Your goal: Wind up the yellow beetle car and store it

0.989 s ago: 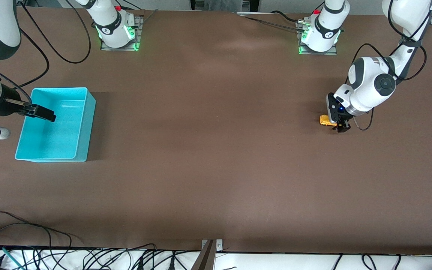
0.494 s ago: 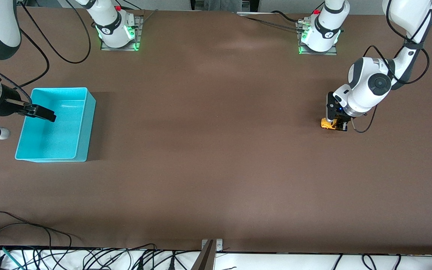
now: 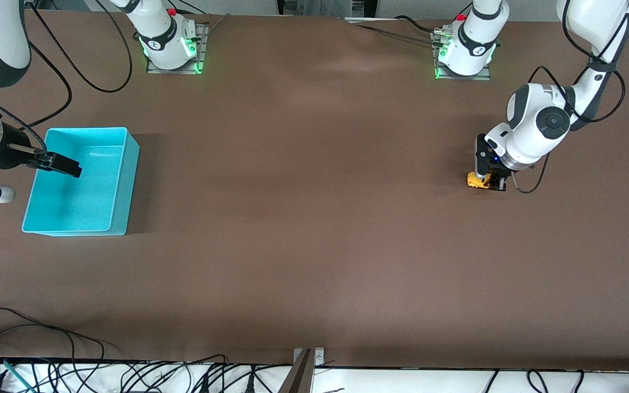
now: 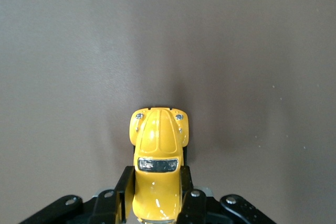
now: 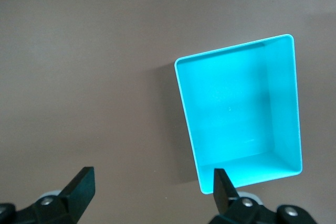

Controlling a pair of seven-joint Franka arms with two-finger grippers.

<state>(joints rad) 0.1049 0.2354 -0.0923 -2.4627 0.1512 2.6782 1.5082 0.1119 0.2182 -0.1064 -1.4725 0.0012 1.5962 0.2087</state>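
Note:
The yellow beetle car (image 3: 475, 180) stands on the brown table at the left arm's end. My left gripper (image 3: 490, 184) is down at the table, one finger against each side of the car's rear half. In the left wrist view the car (image 4: 157, 145) sits between the black fingers (image 4: 125, 187) with its front end sticking out, and my left gripper (image 4: 156, 192) is shut on it. My right gripper (image 3: 66, 165) is open and empty, held above the turquoise bin (image 3: 129, 164) at the right arm's end. The right wrist view shows the empty bin (image 5: 181, 87) below my right gripper (image 5: 152, 182).
The two arm bases (image 3: 170, 46) (image 3: 464, 52) stand along the table's edge farthest from the front camera. Cables (image 3: 47, 349) lie along the edge nearest the front camera. A wide stretch of bare brown table lies between the bin and the car.
Since a second ago my left gripper has closed on the car, so its fingers now flank it. Nothing moved in the last half second. The right arm waits.

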